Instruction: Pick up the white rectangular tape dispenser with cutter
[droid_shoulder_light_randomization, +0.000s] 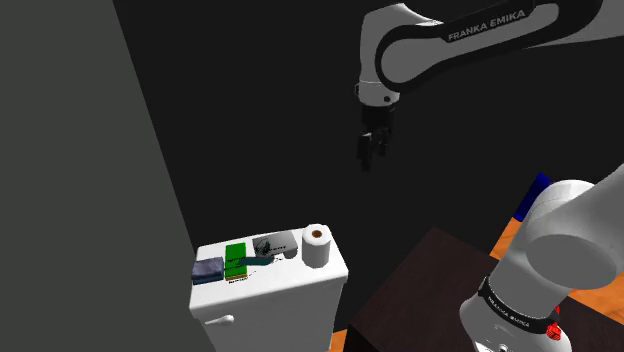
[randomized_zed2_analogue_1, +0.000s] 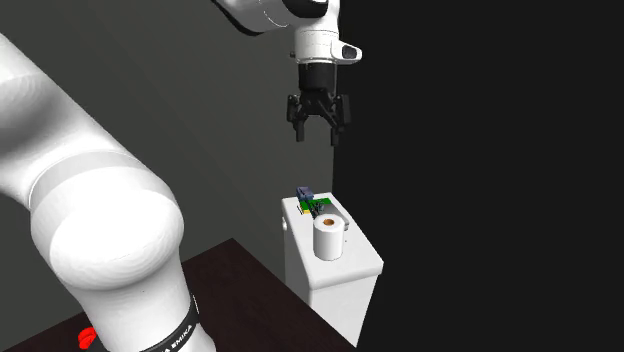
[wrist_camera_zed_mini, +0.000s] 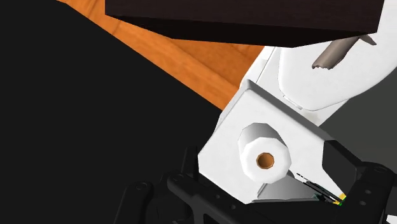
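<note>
While the hand hung high above the roll, its two fingers stood well apart: released, clasping nothing and touching nothing. The roll stood upright on the lid of a white tank, and the wrist view looked almost straight down onto its cardboard core. The dispenser, a pale grey-white block with a dark patch, lay on the same lid just beside the roll, between the roll and a green box. Beyond the green box, farthest from the roll, sat a blue-grey box. From the hand, the dispenser therefore lay far below and a little off to the side of the roll that faces the green box. Its long axis appeared to run from the roll toward the green box, though it was too small to read with certainty. By judgement, the grasp turned on this offset: a long descent with a small shift away from the roll, the fingers set across the block's short side, clear of both the roll and the green box.
</note>
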